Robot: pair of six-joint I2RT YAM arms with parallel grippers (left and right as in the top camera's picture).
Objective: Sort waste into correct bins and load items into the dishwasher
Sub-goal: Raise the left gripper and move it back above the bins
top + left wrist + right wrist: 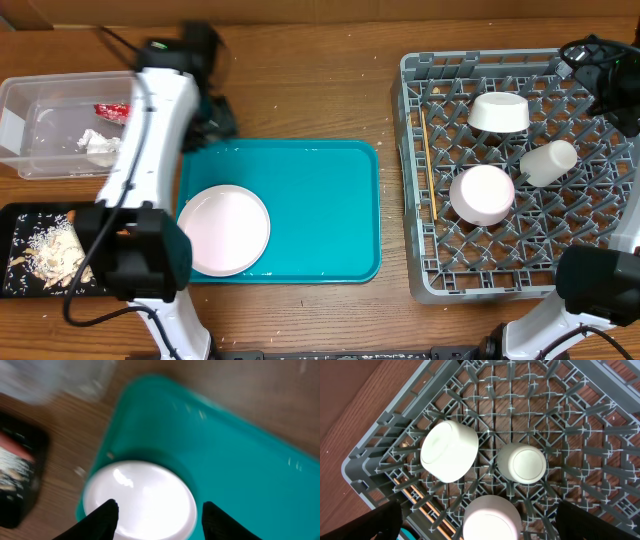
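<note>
**Left hand** (160,516) (212,115): I read it as released. Its fingers (107,515) are spread with nothing between them, and it hangs above the desk (300,90).

- Just below the fingertips lies the pale plate (140,500) (224,229). It sits flat and face up, in the end of the teal tray (240,445) (320,215) nearest the fingertips. The rest of that tray stretches away ahead and to the right of the hand.
- Left of the hand, off the teal tray, the black tray (20,485) (20,225) rests on the desk. It holds beige and white food scraps (50,255).
- An orange-red streak in the black tray may be the carrot (12,445), though the wrist view is too blurred for me to be sure.
- Farther off on the same side stands the clear tub (20,90). The red wrapper (112,110) and the crumpled tissue (98,145) lie inside it.

**Right hand** (482,521) (600,75): released, with its fingers (370,520) as wide apart as I see them. It hovers over the grey dish rack (365,460) (415,150).

- Under the gap between the fingertips sits the first bowl (490,520) (482,193).
- Just beyond it, slightly right, the white cup (522,464) (548,161) rests among the pegs.
- Ahead and to the left is the second bowl (450,450) (499,112), turned over.
- Farthest left of the hand, the wooden chopsticks (420,500) (427,160) lie along the rack's edge, on the lattice.
</note>
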